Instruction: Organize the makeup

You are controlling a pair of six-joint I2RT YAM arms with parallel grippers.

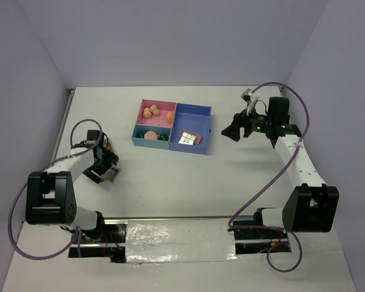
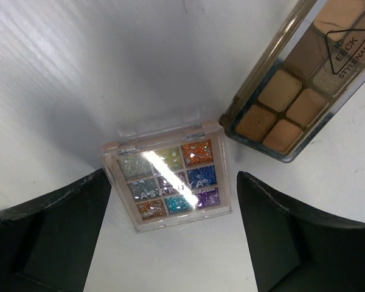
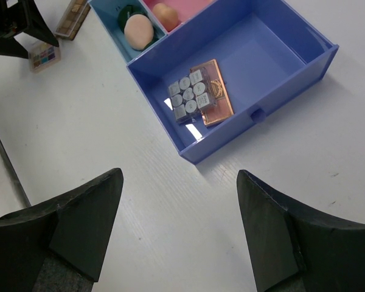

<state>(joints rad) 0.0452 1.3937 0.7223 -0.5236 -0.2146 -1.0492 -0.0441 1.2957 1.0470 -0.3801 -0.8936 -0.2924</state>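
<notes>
Loose makeup: a glitter palette [image 2: 167, 179] lies flat on the table at the left, far from the tray. A brown-toned palette [image 2: 295, 79] lies just beside its corner; from here I cannot tell whether they touch.
Left pincer: the left gripper [image 2: 173, 176] hangs over the glitter palette with its fingers spread wide to either side, gripping nothing.
Sorted makeup: three peach sponges [image 1: 151, 112] lie in the pink compartment. A round puff [image 1: 151, 135] lies in the teal one, next to what looks like a dark green compact [image 3: 127, 11], half hidden. A grey-pan palette [image 3: 186, 97] overlaps a copper palette [image 3: 214, 96] in the big blue compartment.
Tray: the compartment tray [image 1: 193, 107] sits mid-table towards the back.
Right pincer: the right gripper [image 3: 179, 176] hovers above bare table near the tray's blue wall, fingers apart and empty.
Surface: white table [image 1: 188, 182], with a shiny foil strip [image 1: 176, 234] between the arm bases.
Room: plain pale lilac walls [image 1: 170, 36] on three sides.
</notes>
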